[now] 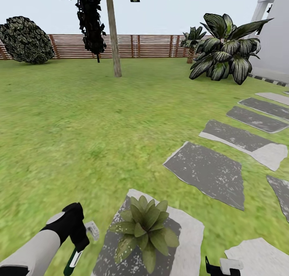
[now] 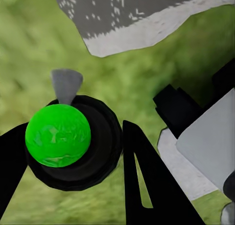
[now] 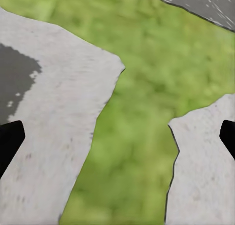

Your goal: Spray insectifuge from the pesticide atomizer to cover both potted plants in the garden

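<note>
One potted plant [image 1: 145,228] is seen at the near edge of the garden [image 1: 80,119], standing on a grey stepping stone [image 1: 188,236] close in front of the robot. White specks of insectifuge [image 1: 120,250] are dotted over its nearer left leaves. Just to the left of the plant, the pesticide atomizer [image 1: 74,260] is held low over the grass by the left gripper [image 1: 78,244], its whitish nozzle head toward the plant. In the left wrist view the black fingers [image 2: 142,181] are closed on either side of the bottle's dark body with its round green top [image 2: 58,135]. The right gripper [image 1: 222,268] is seen at the near right; in the right wrist view its dark fingertips [image 3: 10,139] are spread wide apart with nothing between them, above grass and pale stone. A row of further stepping stones [image 1: 208,171] is laid toward the far right. At the far side, a tree trunk [image 1: 113,35], a round dark bush [image 1: 26,39], a large striped-leaf palm [image 1: 224,51] and a slatted wooden fence [image 1: 152,46] are visible.
</note>
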